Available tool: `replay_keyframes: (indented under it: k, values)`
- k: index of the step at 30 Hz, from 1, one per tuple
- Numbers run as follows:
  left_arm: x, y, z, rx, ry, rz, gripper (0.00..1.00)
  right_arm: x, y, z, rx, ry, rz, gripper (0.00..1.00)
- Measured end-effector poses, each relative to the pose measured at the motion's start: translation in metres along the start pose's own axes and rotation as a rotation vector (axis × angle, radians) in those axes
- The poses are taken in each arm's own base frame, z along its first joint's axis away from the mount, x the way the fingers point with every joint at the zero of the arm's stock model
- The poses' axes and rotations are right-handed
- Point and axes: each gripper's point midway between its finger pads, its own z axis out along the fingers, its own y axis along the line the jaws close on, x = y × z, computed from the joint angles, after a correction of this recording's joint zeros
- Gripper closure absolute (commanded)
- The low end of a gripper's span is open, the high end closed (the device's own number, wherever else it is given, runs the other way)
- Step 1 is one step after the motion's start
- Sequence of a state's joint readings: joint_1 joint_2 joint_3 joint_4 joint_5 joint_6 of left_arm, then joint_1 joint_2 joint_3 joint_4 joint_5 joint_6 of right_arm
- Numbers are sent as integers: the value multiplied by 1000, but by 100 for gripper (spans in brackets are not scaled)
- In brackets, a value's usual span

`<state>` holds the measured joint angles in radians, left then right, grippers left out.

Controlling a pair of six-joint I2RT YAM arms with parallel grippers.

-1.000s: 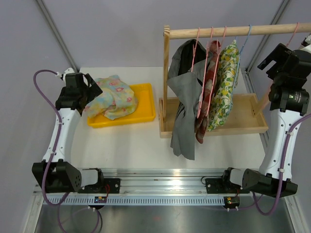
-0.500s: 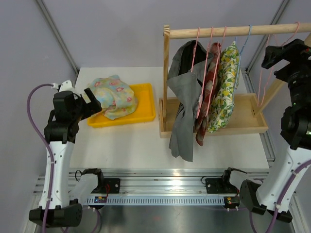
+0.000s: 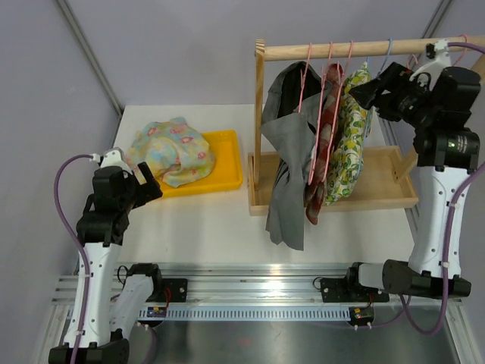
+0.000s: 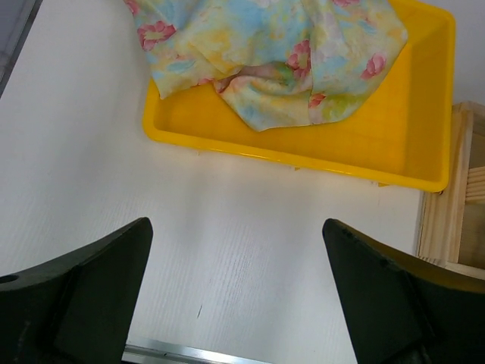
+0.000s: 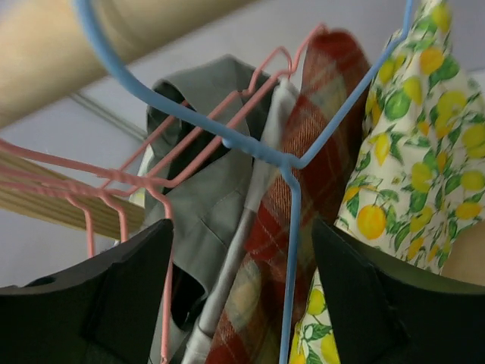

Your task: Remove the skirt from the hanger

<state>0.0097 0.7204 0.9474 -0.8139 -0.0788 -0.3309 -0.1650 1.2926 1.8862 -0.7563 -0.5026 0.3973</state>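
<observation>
Right end effector, jaws spread wide, hangs just beside the lemon-print skirt on its blue hanger.

Right gripper reached hangers, left gripper withdrew

Wooden rail blurred; blue hanger cut off above.
</observation>
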Motion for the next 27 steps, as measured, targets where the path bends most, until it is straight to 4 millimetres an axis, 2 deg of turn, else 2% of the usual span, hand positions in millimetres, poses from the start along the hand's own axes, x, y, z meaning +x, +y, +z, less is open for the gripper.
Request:
replay_keyframes:
  k: [2, 3, 5, 7, 10, 17, 19, 21, 24, 25, 27]
  values:
    - [7, 3, 3, -10, 13, 0, 1, 21, -3, 15, 11, 69, 6, 30]
    - [11, 5, 4, -15, 19, 0, 1, 30, -3, 19, 12, 96, 7, 42]
    - [19, 8, 6, -22, 33, 1, 1, 40, -3, 23, 18, 123, 1, 58]
    - [22, 9, 8, -27, 41, 2, 1, 43, -7, 23, 37, 126, -6, 82]
    - [21, 9, 8, -26, 35, 2, 1, 43, -13, 22, 74, 117, -3, 100]
    - [17, 8, 9, -22, 16, 0, 1, 37, -21, 11, 147, 102, -35, 100]
    - [16, 6, 9, -16, 15, 2, 1, 31, -17, 2, 160, 97, -49, 100]
    - [10, -1, 7, 3, 15, 13, 1, 17, -8, -8, 161, 70, -64, 100]
    - [-22, -25, -5, 66, -26, 38, 1, -15, 17, -30, 131, -17, -105, 100]
    - [-41, -37, -12, 98, -60, 47, 1, -25, 26, -39, 115, -53, -118, 100]
    - [-82, -69, -31, 189, -133, 74, 1, -27, 35, -57, 109, -70, -118, 100]
